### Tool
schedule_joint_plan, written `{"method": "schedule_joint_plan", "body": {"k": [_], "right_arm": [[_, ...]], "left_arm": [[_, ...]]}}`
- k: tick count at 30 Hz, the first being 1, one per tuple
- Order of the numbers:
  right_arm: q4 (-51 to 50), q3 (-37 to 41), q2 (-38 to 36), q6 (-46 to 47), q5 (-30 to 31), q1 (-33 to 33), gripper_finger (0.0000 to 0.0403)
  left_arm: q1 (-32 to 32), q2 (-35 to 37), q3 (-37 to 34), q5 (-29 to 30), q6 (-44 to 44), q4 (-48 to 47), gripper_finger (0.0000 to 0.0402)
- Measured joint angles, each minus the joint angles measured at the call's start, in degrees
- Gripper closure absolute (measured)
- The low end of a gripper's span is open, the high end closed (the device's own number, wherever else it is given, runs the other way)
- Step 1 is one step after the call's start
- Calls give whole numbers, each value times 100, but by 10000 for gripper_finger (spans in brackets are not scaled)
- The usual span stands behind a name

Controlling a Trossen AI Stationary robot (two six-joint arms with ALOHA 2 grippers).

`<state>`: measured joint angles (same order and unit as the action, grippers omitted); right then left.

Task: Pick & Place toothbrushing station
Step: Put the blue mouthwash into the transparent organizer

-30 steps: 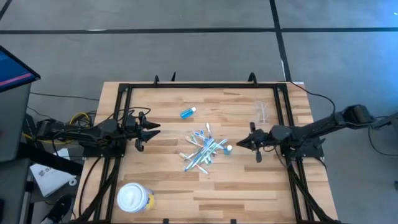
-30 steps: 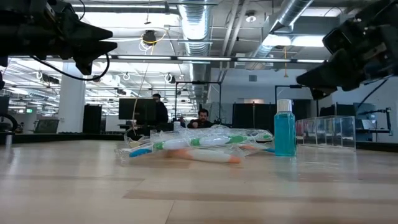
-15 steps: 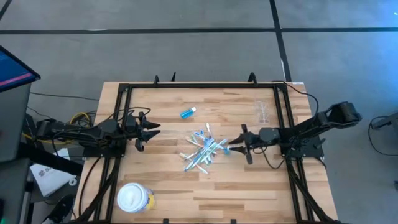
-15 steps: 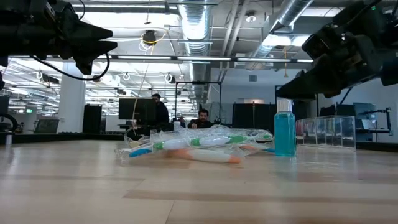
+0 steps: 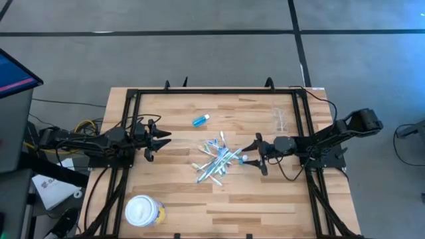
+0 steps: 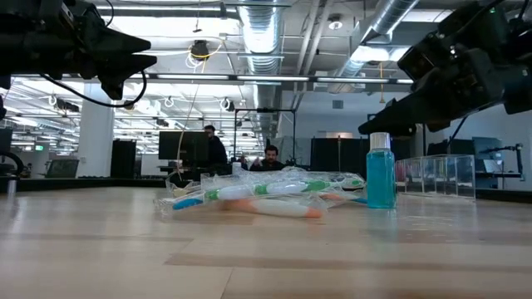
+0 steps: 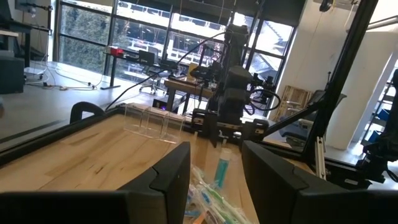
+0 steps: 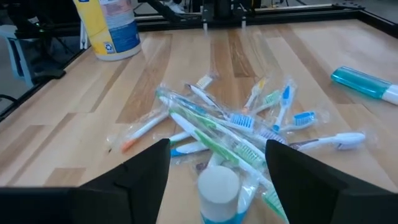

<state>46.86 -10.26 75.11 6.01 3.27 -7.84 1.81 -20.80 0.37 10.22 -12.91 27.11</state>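
both arms are dark, near black, built of slim jointed links with loose black cables running along them. the left gripper (image 5: 159,141) and right gripper (image 5: 253,157) each end in two blunt, matte black fingers (image 8: 144,171) with angular, wedge-shaped inner faces.

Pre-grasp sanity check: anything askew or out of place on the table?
Yes. The wrapped white, blue and pink toothbrushes lie in a crisscrossed heap mid-table, and one small blue white-capped tube lies on its side apart from them.
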Motion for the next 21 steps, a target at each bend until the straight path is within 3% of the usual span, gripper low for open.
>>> {"method": "schedule_joint_plan", "body": {"k": [15,21], "right_arm": [[41,-11,450,110,21,51,149],[52,-11,448,110,19,51,188]], "left_arm": [[-1,0,-1,0,-1,-2,262],[-1,0,0,0,-1,-2,262]]}}
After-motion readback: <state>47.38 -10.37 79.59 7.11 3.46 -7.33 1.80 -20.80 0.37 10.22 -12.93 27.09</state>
